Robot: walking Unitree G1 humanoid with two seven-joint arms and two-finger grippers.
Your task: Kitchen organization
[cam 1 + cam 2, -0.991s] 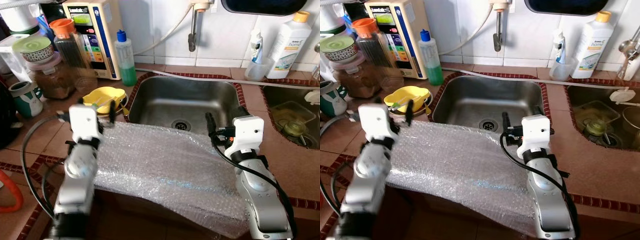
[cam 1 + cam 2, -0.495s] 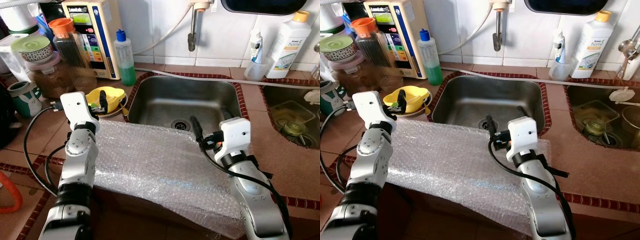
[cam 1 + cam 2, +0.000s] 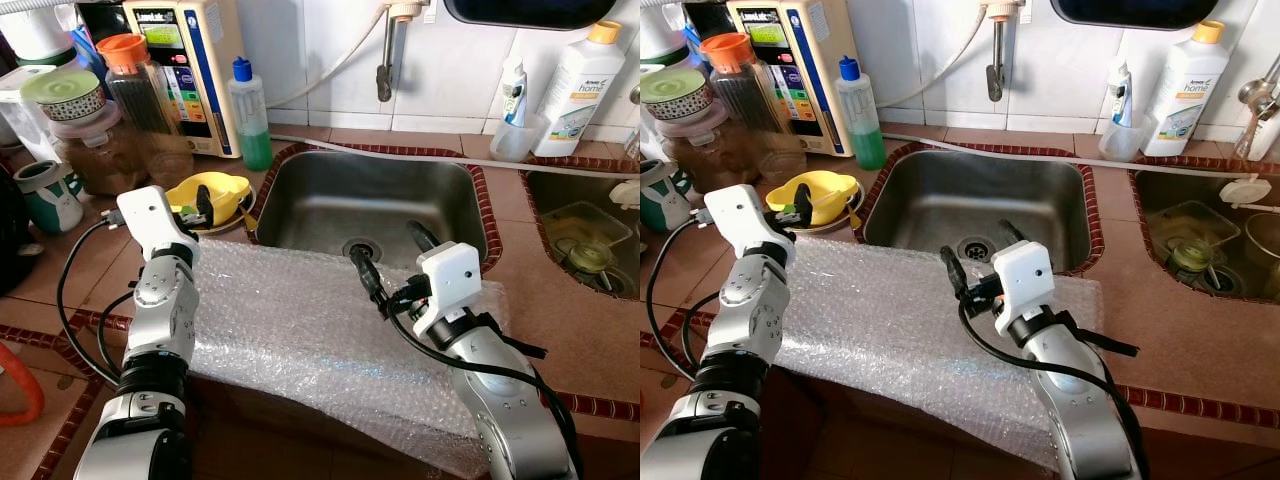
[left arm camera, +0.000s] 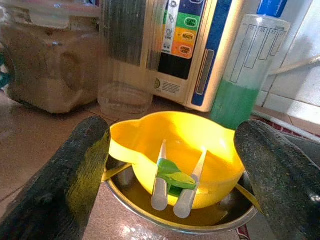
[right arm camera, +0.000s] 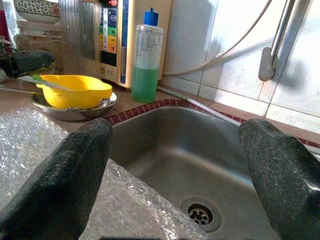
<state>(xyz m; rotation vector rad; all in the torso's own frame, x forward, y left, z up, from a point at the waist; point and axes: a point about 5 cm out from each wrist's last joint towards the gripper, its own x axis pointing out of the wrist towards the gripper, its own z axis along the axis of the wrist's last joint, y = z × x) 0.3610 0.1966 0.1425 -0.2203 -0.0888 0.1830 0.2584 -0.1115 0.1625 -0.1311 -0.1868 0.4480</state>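
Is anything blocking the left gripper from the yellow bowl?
Nothing visible does. The left gripper, fingers spread, faces the yellow bowl directly; the bowl sits in a metal dish with two utensils leaning inside it.

right gripper (image 3: 392, 258) swung leftward over the bubble wrap (image 3: 320, 340), fingers spread toward the sink (image 3: 375, 205); left gripper (image 3: 204, 204) moved forward beside the yellow bowl (image 3: 210, 190)
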